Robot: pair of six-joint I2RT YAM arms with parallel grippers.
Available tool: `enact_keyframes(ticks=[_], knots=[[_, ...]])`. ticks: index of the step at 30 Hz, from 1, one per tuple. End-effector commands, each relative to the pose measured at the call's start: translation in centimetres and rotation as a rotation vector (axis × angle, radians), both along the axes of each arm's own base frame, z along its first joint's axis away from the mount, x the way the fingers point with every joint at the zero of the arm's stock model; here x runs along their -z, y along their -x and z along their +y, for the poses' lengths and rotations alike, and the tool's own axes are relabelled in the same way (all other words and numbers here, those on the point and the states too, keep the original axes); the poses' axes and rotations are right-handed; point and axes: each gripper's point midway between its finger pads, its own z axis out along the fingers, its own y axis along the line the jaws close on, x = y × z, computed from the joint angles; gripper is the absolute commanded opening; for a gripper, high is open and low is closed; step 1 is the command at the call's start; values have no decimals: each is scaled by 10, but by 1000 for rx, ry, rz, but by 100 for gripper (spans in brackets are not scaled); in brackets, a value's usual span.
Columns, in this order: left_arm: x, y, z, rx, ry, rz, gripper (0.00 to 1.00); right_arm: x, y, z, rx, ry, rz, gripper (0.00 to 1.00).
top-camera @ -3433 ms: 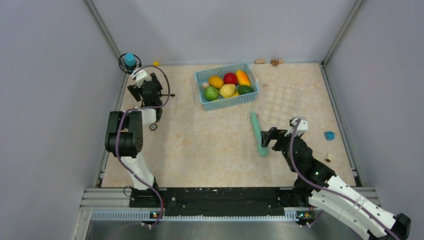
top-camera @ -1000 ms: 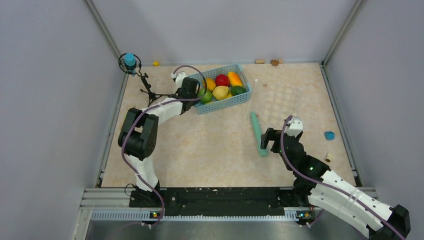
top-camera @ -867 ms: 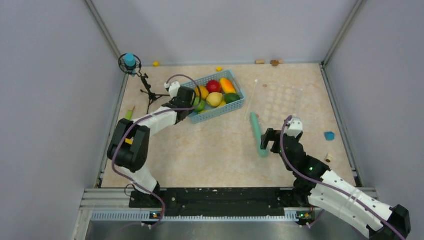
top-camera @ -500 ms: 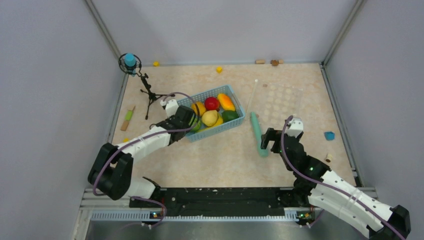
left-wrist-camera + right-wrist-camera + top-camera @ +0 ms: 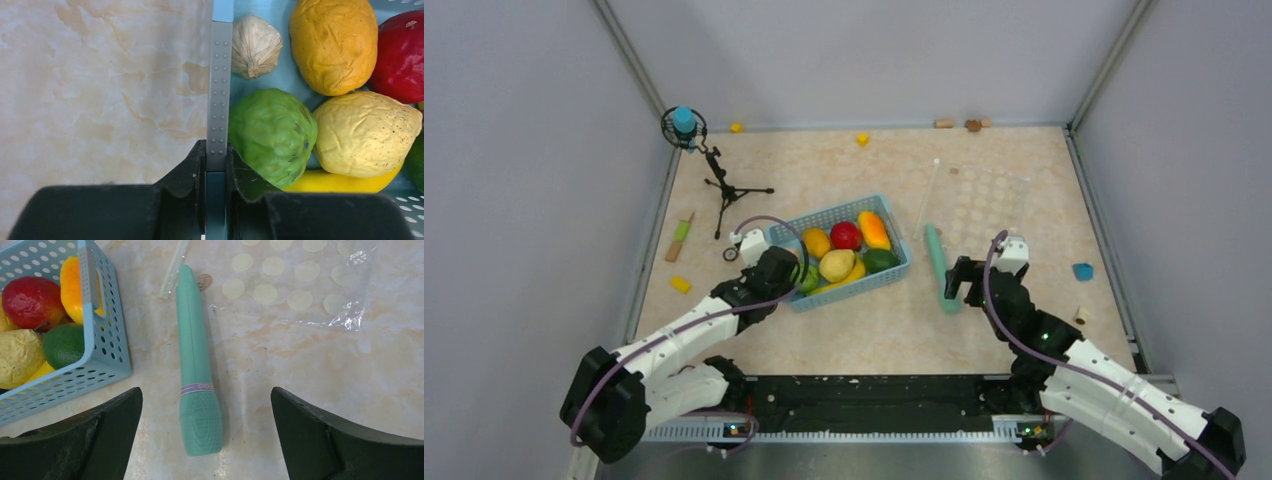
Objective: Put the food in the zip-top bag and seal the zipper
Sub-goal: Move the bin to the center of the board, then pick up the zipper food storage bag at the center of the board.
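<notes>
The food lies in a light-blue mesh basket (image 5: 824, 213): an orange piece (image 5: 816, 242), a red one (image 5: 846, 235), a yellow one (image 5: 837, 265) and a dark green one (image 5: 881, 260). My left gripper (image 5: 786, 272) is shut on the basket's left wall (image 5: 220, 90), beside a light green fruit (image 5: 272, 135). The zip-top bag (image 5: 986, 205) lies flat at the right, its zipper (image 5: 927, 198) on the side towards the basket. My right gripper (image 5: 967, 282) hovers open over a teal stick (image 5: 192, 340), with nothing between its fingers.
A small tripod (image 5: 724, 190) and a blue-topped stand (image 5: 684, 124) are at the back left. Yellow blocks (image 5: 861, 138) (image 5: 681, 284), a green-tipped stick (image 5: 679, 237) and a blue block (image 5: 1082, 271) lie scattered. Grey walls close in three sides.
My left arm has reached the basket, closed on its left wall and dragged it from the back towards the near middle. The right arm has barely moved.
</notes>
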Motion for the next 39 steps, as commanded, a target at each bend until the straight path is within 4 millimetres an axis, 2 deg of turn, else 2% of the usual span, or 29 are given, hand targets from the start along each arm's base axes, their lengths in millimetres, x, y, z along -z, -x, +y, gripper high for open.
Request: enact_keyframes(ticks=[1,5,7,9,12,14,16,20,23,27,31,35,39], knots=[[14,24,1,82,-20,82,4,-29,-6,11,-17,-62,-50,99],[-2,24,2,128,-53,69,5,-28,-6,12,-24,-61,-50,99],[-11,24,3,157,-81,64,11,-29,-6,13,-28,-61,-51,99],[-19,24,9,149,-110,62,26,-28,-6,13,-30,-58,-49,99],[-30,25,18,114,-133,53,60,-29,-6,13,-31,-58,-48,99],[-42,24,21,90,-118,17,74,-28,-6,12,-28,-54,-46,99],[-60,20,18,80,-73,-46,81,-28,-7,12,-20,-49,-45,99],[-118,3,8,68,53,-251,94,-43,-16,12,1,-20,-62,99],[-151,-10,-7,115,120,-380,97,-60,-29,16,30,11,-68,99],[-169,-26,-30,202,145,-458,96,-68,-60,24,67,81,-9,99],[-156,-40,-39,233,103,-479,97,-63,-106,33,60,99,97,99],[-134,-51,-34,197,57,-481,97,-45,-159,37,57,127,187,99],[-129,-55,-36,204,55,-515,97,-8,-213,39,90,172,280,98]])
